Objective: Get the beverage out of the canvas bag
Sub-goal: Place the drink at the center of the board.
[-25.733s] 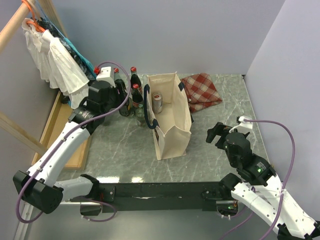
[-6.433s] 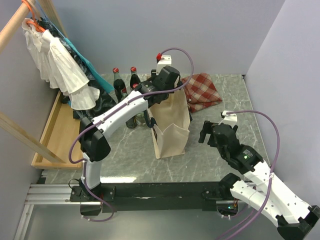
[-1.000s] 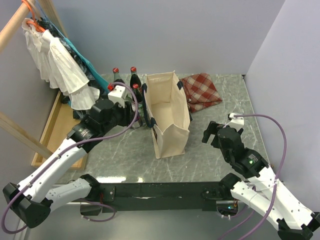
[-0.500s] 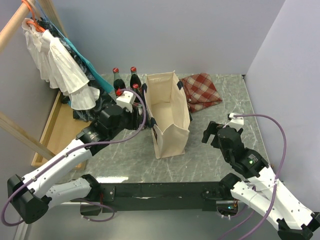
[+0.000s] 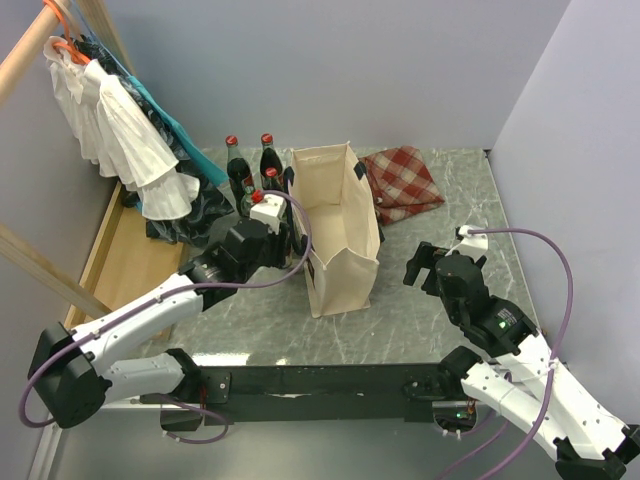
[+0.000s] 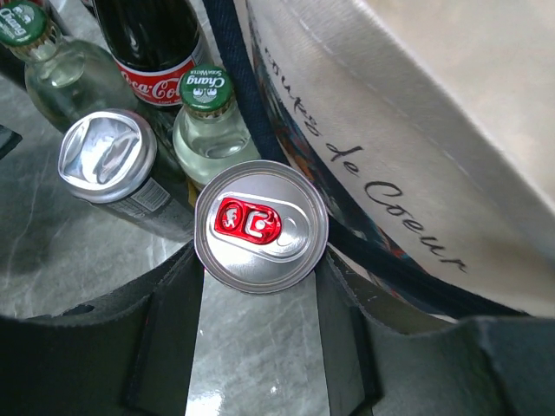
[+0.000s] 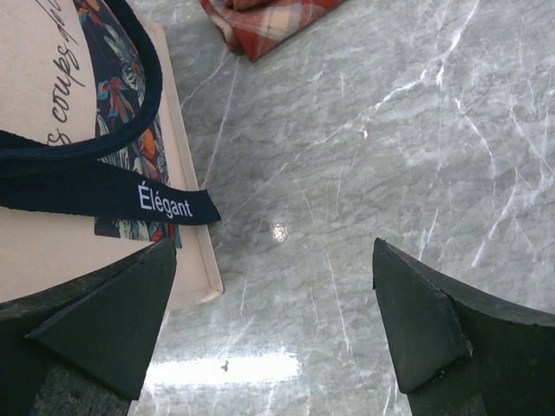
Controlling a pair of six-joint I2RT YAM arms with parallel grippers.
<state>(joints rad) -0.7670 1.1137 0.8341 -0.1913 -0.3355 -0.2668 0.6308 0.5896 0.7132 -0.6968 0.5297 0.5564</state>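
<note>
The cream canvas bag (image 5: 335, 225) stands upright mid-table with navy handles, and its open inside shows nothing. My left gripper (image 5: 284, 243) is just left of the bag. In the left wrist view the left gripper (image 6: 260, 262) is shut on a silver beverage can with a red tab (image 6: 260, 227), upright outside the bag and beside its printed side (image 6: 416, 130). The can is hidden under the wrist in the top view. My right gripper (image 5: 425, 266) is open and empty to the right of the bag; the right wrist view (image 7: 273, 303) shows the bag's side (image 7: 52, 87).
Cola bottles (image 5: 266, 156), a green-capped bottle (image 6: 206, 95) and a second silver can (image 6: 104, 156) crowd the table left of the bag. A red checked cloth (image 5: 405, 180) lies at the back right. Clothes (image 5: 120, 130) hang at the left over a wooden tray (image 5: 125, 260).
Over 6 s the left arm left the bag's top for the bottle side. In the last second its wrist moved right and nearer, toward the bag's left side. The right arm stayed still.
</note>
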